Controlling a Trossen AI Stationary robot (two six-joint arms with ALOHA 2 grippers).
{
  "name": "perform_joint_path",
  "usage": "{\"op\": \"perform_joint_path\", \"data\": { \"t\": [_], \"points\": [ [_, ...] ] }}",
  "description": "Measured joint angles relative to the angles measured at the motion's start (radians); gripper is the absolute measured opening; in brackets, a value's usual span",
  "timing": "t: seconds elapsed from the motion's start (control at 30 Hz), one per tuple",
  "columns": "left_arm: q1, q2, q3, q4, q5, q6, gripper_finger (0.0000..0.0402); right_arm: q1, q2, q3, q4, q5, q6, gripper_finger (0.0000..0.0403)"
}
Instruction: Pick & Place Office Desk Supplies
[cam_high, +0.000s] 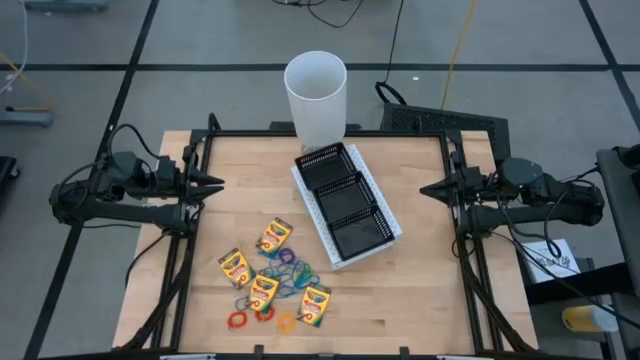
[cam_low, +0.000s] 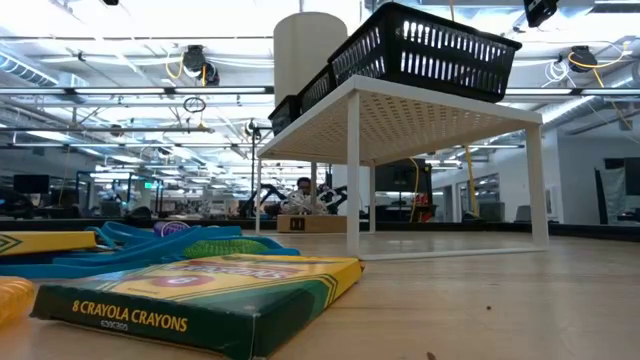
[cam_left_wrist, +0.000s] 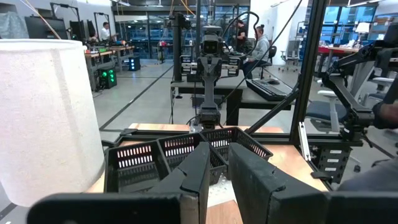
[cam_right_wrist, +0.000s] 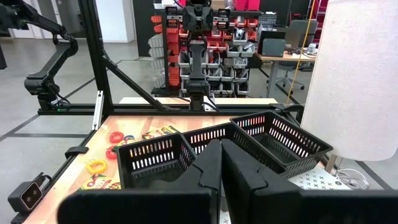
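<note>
Looking down, we see a wooden table (cam_high: 420, 300) with both arms waiting at its edges. The left gripper (cam_high: 215, 184) sits at the left side, its fingers (cam_left_wrist: 196, 177) slightly parted and holding nothing. The right gripper (cam_high: 428, 189) sits at the right side, clenched tight on nothing.

Four crayon boxes (cam_high: 274, 237) lie on the near left part of the table, scattered around a tangle of rubber bands (cam_high: 290, 272) (blue, green, purple, red and orange loops). All rest on the wood, well apart from either gripper.

Three black mesh baskets in a row sit on a white stand (cam_high: 318, 220) near the table's middle. A tall white cup (cam_high: 316, 98) stands just behind it.
</note>
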Motion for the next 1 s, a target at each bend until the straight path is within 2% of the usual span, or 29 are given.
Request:
{"op": "perform_joint_path", "data": {
  "t": [0.53, 0.67, 0.73, 0.87, 1.0],
  "points": [
    [0.000, 0.000, 0.000, 0.000, 0.000, 0.000, 0.0072, 0.000, 0.000, 0.000, 0.005, 0.000, 0.000, 0.0000],
    [0.000, 0.000, 0.000, 0.000, 0.000, 0.000, 0.0072, 0.002, 0.000, 0.000, -0.018, -0.005, 0.119, 0.0000],
    [0.000, 0.000, 0.000, 0.000, 0.000, 0.000, 0.0072, 0.002, 0.000, -0.016, -0.013, -0.005, 0.122, 0.0000],
    [0.000, 0.000, 0.000, 0.000, 0.000, 0.036, 0.0072, 0.002, -0.013, -0.136, 0.003, -0.035, 0.140, 0.0000],
    [0.000, 0.000, 0.000, 0.000, 0.000, 0.048, 0.0072, 0.002, -0.027, -0.331, 0.201, -0.086, 0.154, 0.0000]
  ]
}}
